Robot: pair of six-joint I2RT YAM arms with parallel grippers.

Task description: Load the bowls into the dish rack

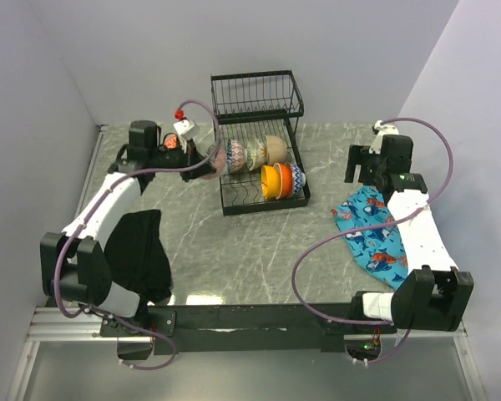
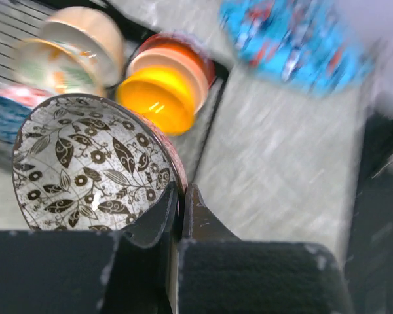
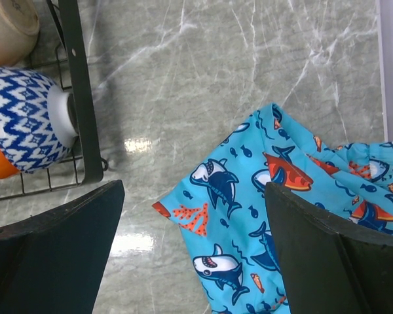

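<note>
Seating is the step in hand, I judge. My left pincer (image 2: 180, 196) is clamped tight on the rim of the leaf-patterned bowl (image 2: 92, 163), which it holds on edge at the left end of the dish rack (image 1: 256, 114), well above its lower tray. I'd ease it into a free slot, clear of the orange bowl (image 2: 157, 98), and let go only once the wires carry it. My right pincer (image 3: 193, 190) gapes wide and empty above the fish-print cloth (image 3: 249, 196).
</note>
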